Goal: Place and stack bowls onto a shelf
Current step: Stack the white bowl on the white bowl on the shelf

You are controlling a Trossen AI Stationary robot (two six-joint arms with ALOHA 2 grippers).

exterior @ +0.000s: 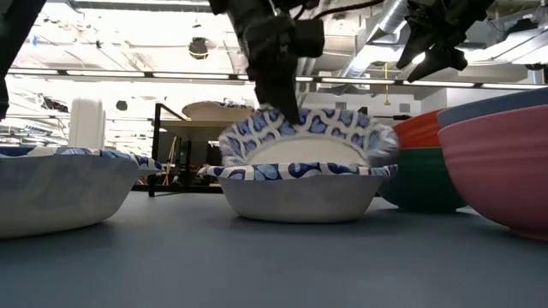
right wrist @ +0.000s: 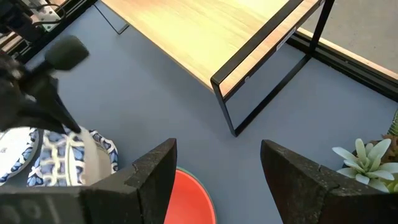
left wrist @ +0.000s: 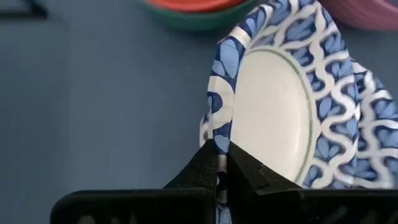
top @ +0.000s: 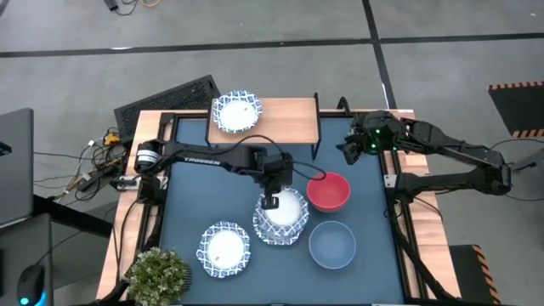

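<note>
At the near left corner of the table [top: 187, 183] stands a small potted plant [top: 158, 272]. Just right of it sits a patterned bowl [top: 225, 247], alone on the dark mat. Farther right along the near side rests a pale blue bowl [top: 331, 243].

In the middle of the table, the left gripper [top: 269, 201] pinches the rim of a tilted patterned bowl [left wrist: 283, 106], its fingers [left wrist: 202, 171] closed narrowly on the far edge. That bowl leans, raised on its held side, inside another patterned bowl beneath [exterior: 300, 192] (the low view shows its far rim raised and its inside facing the camera). Just right of this pair sits a red bowl [top: 328, 191], nested in a green bowl [exterior: 419, 184] whose side shows under it.

Beyond, at the far edge, stands the shelf [top: 285, 119], with a fourth patterned bowl [top: 236, 111] on its left end; the rest of its plank is bare. The right gripper [top: 350, 149] hovers off the shelf's right end, above the mat, fingers [right wrist: 152, 171] spread wide and holding nothing.
</note>
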